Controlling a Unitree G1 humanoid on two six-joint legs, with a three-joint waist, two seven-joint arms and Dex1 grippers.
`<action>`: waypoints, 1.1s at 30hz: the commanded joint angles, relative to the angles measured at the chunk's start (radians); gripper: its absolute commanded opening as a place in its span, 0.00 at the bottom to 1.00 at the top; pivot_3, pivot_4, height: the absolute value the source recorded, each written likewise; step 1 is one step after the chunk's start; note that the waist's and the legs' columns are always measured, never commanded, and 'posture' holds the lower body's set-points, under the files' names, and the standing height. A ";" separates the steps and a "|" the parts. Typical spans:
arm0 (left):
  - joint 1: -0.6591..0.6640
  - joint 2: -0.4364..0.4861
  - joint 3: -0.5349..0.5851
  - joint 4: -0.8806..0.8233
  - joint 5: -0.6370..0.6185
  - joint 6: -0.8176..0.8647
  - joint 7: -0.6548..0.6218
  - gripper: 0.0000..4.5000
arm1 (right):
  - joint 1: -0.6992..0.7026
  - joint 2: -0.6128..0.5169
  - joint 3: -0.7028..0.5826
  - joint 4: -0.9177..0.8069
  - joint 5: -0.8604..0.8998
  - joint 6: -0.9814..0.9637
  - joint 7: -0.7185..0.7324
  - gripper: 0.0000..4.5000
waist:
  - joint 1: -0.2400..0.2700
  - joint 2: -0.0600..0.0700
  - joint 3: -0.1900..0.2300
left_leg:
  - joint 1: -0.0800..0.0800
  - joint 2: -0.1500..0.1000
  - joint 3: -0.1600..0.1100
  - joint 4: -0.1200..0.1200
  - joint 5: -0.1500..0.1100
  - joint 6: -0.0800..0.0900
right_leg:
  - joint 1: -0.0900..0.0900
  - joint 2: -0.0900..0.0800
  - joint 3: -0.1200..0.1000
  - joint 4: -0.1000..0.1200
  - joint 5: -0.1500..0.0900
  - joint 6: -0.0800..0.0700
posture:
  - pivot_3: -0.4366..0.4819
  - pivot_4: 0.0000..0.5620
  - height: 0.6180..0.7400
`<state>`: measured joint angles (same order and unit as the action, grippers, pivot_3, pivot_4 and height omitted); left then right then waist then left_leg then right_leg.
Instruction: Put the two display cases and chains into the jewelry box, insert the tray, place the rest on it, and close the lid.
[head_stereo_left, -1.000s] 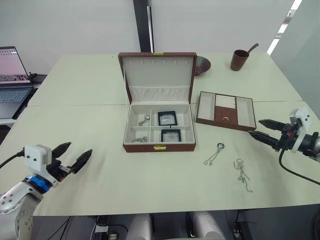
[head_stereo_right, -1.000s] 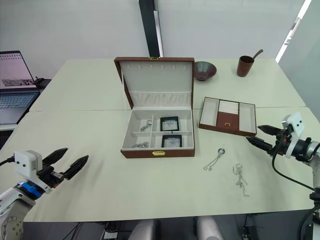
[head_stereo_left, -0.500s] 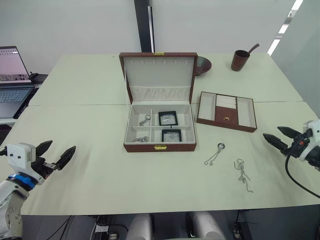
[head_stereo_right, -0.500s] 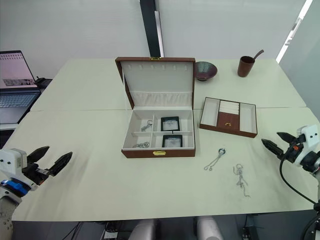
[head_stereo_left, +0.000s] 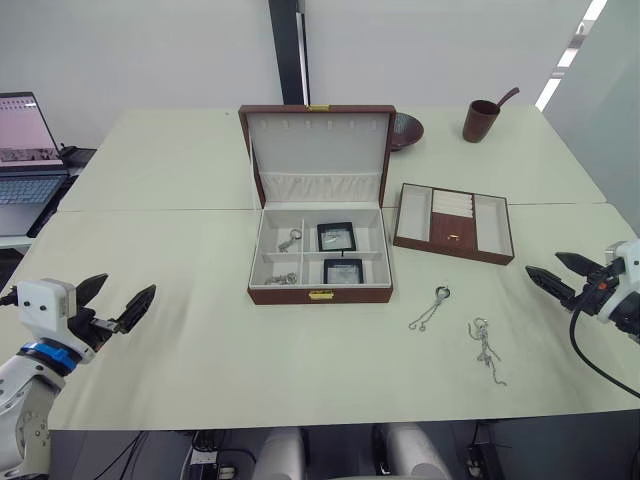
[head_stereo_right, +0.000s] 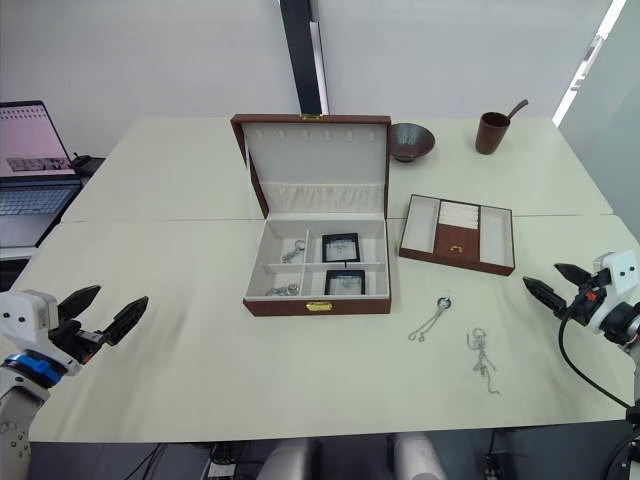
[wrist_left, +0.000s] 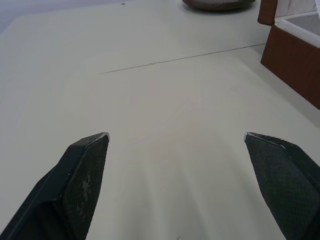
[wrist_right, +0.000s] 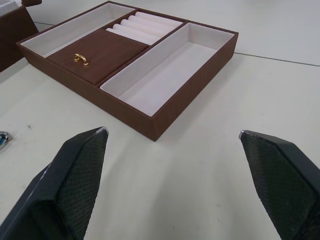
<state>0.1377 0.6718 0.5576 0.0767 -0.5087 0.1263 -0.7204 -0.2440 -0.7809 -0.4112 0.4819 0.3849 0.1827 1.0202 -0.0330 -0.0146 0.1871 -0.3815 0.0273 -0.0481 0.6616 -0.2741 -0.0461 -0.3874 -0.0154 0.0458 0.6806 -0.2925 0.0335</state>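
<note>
The brown jewelry box (head_stereo_left: 320, 292) stands open at the table's middle, lid upright. Two black display cases (head_stereo_left: 334, 236) (head_stereo_left: 342, 270) lie in its right compartments. Its left compartments hold the chains (head_stereo_left: 289, 240) (head_stereo_left: 283, 278). The brown tray (head_stereo_left: 500, 255) sits right of the box, also in the right wrist view (wrist_right: 125, 112). Two more silver pieces (head_stereo_left: 428, 308) (head_stereo_left: 484, 348) lie on the table in front of the tray. My left gripper (head_stereo_left: 125, 288) hovers open near the front left, far from the box. At the right edge, my right gripper (head_stereo_left: 545, 265) is open and empty, facing the tray.
A laptop (head_stereo_left: 25, 150) sits at the far left. A dark bowl (head_stereo_left: 407, 128) and a brown cup with a spoon (head_stereo_left: 480, 120) stand at the back right. A corner of the box (wrist_left: 292, 60) shows in the left wrist view.
Over the last second both arms drew back outward: the left toward the table's left edge, the right away from the tray. Both grippers stayed open.
</note>
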 joint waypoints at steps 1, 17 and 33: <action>-0.004 -0.004 0.019 -0.053 -0.009 0.004 0.017 1.00 | 0.000 -0.015 -0.022 -0.009 0.018 -0.015 -0.001 0.99 | 0.000 0.000 0.000 | 0.000 0.000 0.000 0.000 0.000 0.000 | 0.000 0.000 0.000 0.000 0.000 0.000 | 0.48 0.27 1.00; -0.051 -0.016 -0.321 -0.441 -0.036 0.117 -0.148 1.00 | -0.179 -0.164 0.182 0.071 -0.061 0.022 0.287 0.99 | 0.000 0.000 0.000 | 0.000 -0.001 0.000 0.000 0.000 0.000 | 0.000 0.000 0.001 0.000 0.000 0.000 | 0.48 0.27 1.00; -0.005 -0.086 -0.624 -0.505 0.099 -0.077 -0.275 1.00 | -0.662 -0.112 0.528 0.510 -0.388 -0.313 0.477 0.99 | 0.000 0.001 0.000 | 0.001 0.000 0.001 0.001 0.000 0.000 | 0.000 0.000 0.001 0.000 0.000 0.000 | 0.48 0.27 1.00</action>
<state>0.1285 0.5934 -0.0537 -0.3955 -0.4200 0.0793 -1.0083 -0.8780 -0.8859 0.1058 0.9630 0.0288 -0.0828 1.4927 -0.0328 -0.0134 0.1874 -0.3810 0.0269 -0.0473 0.6623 -0.2741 -0.0462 -0.3872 -0.0159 0.0467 0.6803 -0.2921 0.0333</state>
